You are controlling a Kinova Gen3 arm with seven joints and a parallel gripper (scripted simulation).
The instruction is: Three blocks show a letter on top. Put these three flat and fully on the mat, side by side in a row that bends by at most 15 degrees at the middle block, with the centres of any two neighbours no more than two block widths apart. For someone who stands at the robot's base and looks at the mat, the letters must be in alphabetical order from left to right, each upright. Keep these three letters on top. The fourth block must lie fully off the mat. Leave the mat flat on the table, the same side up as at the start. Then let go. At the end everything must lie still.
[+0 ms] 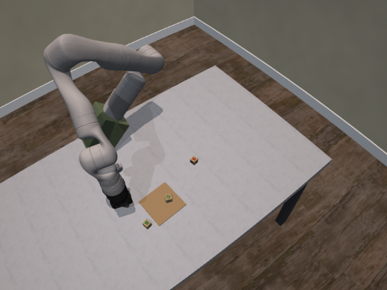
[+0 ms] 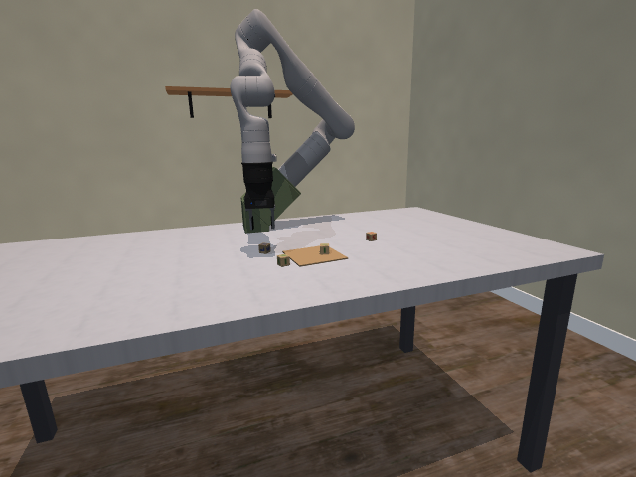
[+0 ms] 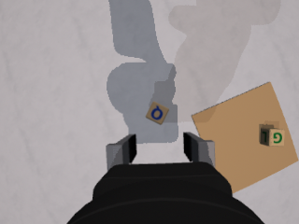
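Observation:
My gripper is open and empty, above the table. A block with a blue letter on top, seemingly a Q, lies off the mat, just ahead of the fingers in the wrist view and turned askew to them. A block with a green G lies on the orange-brown mat; its letter is upside down in the wrist view. A block with a green B lies off the mat, near its edge.
A block with a red mark lies on the table beyond the mat, well off it; its mark looks like a 6 or a G, too small to tell. The green robot base stands at the table's back edge.

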